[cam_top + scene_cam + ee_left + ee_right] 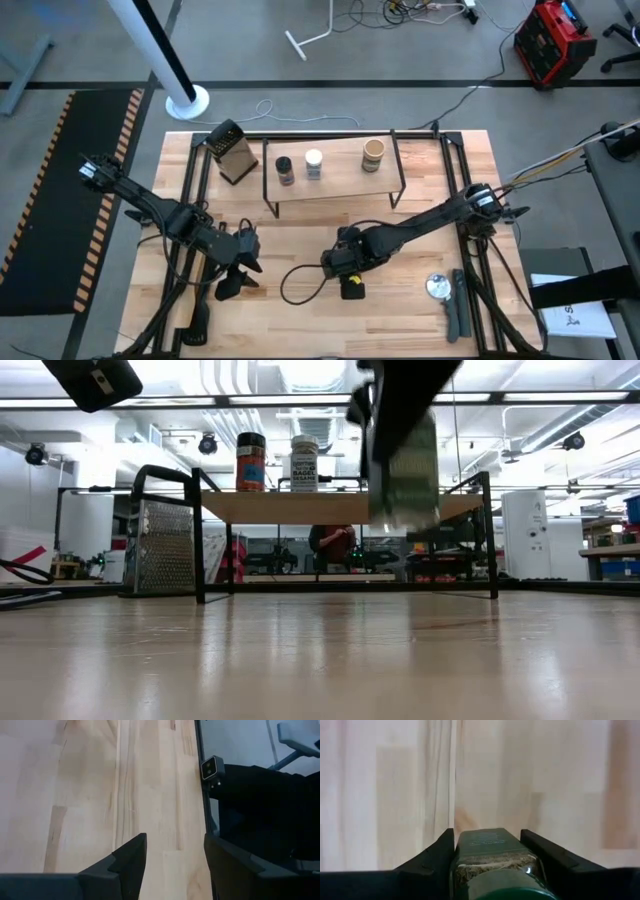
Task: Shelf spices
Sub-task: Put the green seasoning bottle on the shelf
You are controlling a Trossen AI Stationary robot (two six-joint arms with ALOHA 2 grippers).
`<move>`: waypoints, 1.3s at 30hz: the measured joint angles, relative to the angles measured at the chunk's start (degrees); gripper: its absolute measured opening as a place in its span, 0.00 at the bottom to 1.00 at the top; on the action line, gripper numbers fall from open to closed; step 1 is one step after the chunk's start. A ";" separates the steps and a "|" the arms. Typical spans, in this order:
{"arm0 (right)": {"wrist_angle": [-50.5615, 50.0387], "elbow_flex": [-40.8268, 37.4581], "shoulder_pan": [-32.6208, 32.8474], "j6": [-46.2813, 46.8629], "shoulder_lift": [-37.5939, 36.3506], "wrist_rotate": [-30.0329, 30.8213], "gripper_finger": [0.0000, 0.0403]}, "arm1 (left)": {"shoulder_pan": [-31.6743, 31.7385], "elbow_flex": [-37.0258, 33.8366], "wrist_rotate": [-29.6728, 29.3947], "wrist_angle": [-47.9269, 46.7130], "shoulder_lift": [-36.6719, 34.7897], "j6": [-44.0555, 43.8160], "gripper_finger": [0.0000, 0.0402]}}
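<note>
Green-lidded jar [495,865] between right claw [492,851] fingers

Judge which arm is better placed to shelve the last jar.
Right. The right gripper already holds the green-lidded jar, lifted off the table in front of the shelf. The left gripper is open and empty.

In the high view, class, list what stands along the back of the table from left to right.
Metal grater → dark-lidded jar → white-lidded jar → tan jar. The three jars stand on the shelf; the grater stands on the table to the shelf's left.
</note>
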 joint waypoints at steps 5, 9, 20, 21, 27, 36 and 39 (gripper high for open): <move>-6.08 7.74 -0.48 -5.37 0.08 0.59 0.44 | 0.00 0.00 -0.13 0.32 0.02 0.20 0.45; -11.92 13.66 -2.60 -10.14 0.08 3.20 0.44 | 0.00 0.00 -0.31 0.35 0.23 0.65 0.44; -18.00 21.16 -11.38 -19.46 0.10 3.51 0.44 | 0.00 0.00 -0.49 0.45 1.98 1.52 0.45; -17.71 21.61 -11.97 -20.16 0.10 3.47 0.44 | 0.00 0.00 -0.49 0.47 2.07 1.73 0.46; -17.79 23.38 -15.98 -24.72 0.13 3.14 0.44 | 0.00 0.00 -0.57 2.15 2.16 3.56 0.46; -18.13 24.96 -24.28 -29.94 0.13 0.43 0.44 | 0.00 0.00 -4.14 5.11 2.14 4.52 0.43; -18.29 25.12 -27.13 -30.60 0.13 -0.09 0.44 | 0.00 0.00 -4.14 5.12 2.14 4.11 0.42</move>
